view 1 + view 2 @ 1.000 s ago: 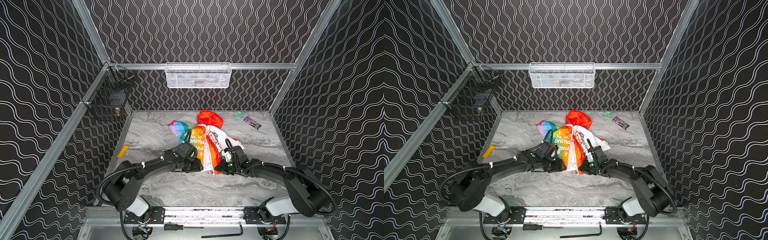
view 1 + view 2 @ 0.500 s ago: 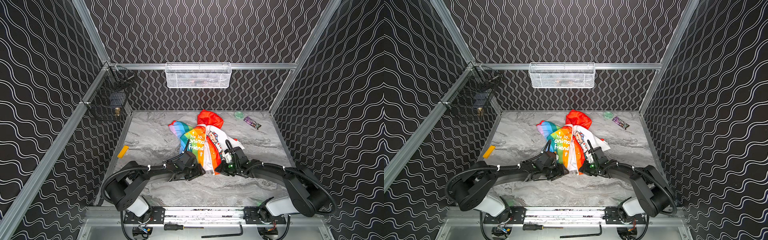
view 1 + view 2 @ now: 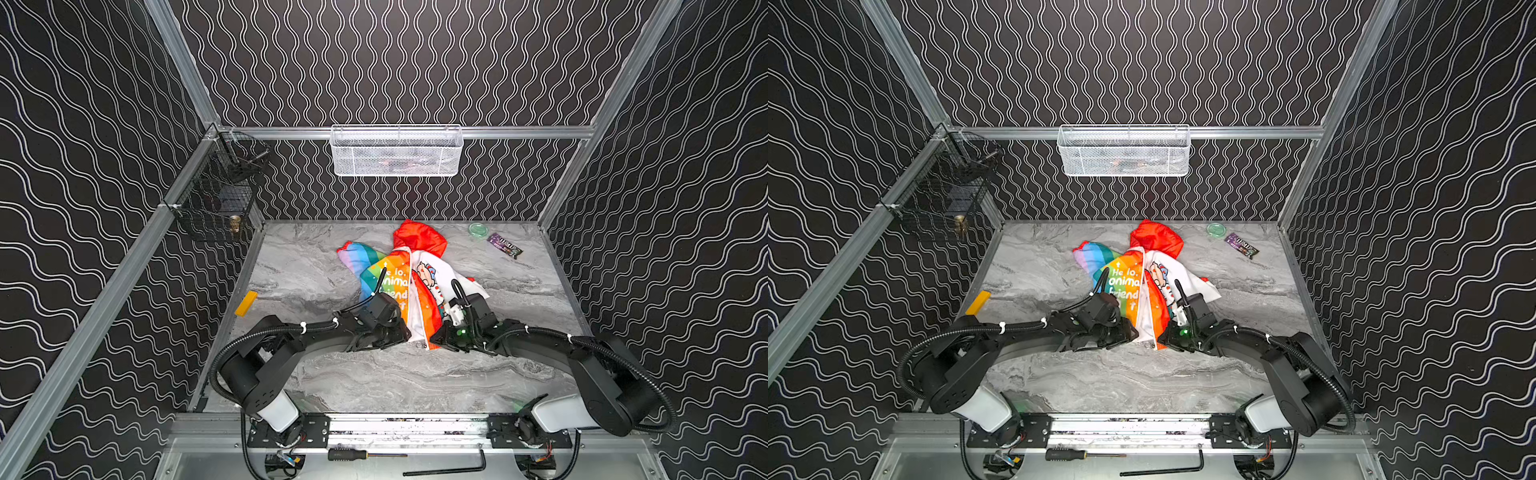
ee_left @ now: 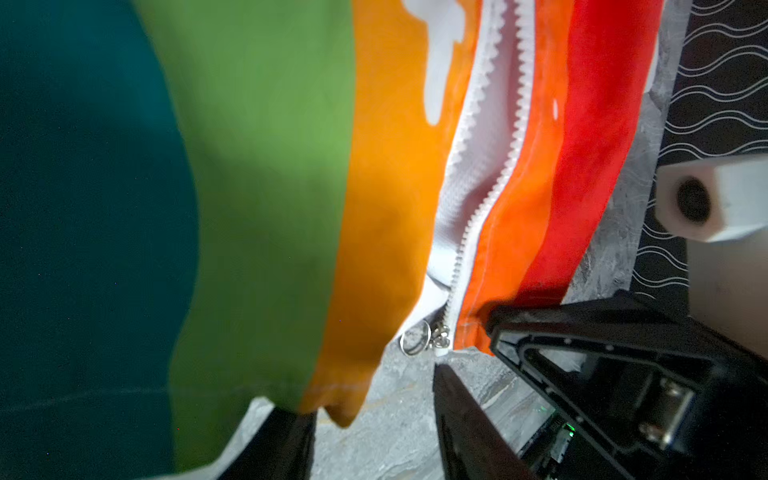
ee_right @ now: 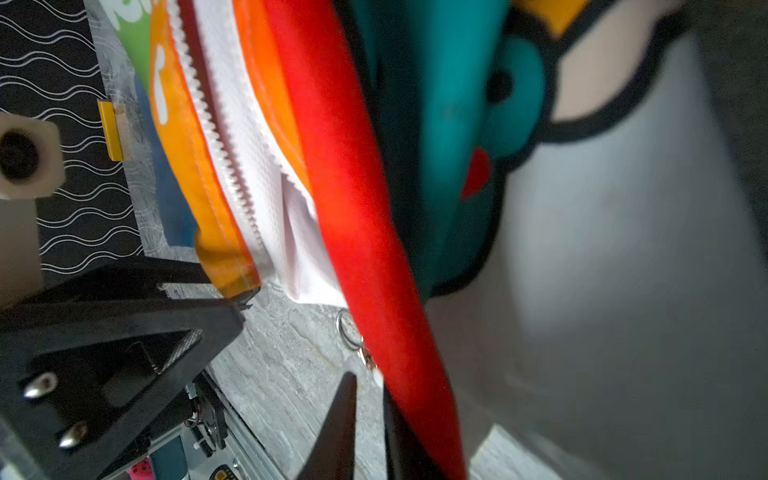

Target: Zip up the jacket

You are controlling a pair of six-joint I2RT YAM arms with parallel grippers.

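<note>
Mid-table, toward the back: jacket [image 3: 399, 286] lies unzipped on the table [image 3: 374, 382], hood at the far end, rainbow front on the left, printed white side on the right. Both grippers sit at its near hem.

Right gripper [image 5: 370, 382]: jaws almost closed, but the red hem only lies against one finger, just beside the slider [image 4: 442, 334].

Left gripper [image 4: 370, 392]: jaws partway apart. The orange corner [image 4: 336, 409] rests at one finger and bare marble shows between the fingers, so don't count that as a hold.

Zip: the slider, with its ring [image 4: 415, 338], sits at the foot of the red-side teeth [image 4: 469, 232]. The orange-side teeth run separately, and their lower end is in view at the near hem, in front of the white lining.

Step in hand, as I read it: seat the orange side's lower end into the slider.

To do it well:
- Take the orange side at the zip tape, close to its foot. The loose corner will only fold on you.
- Hold the red hem low and taut so the slider can't twist away.
- Level both hems before you push in.
- Watch the thin lining, which could get caught in the slider.
</note>
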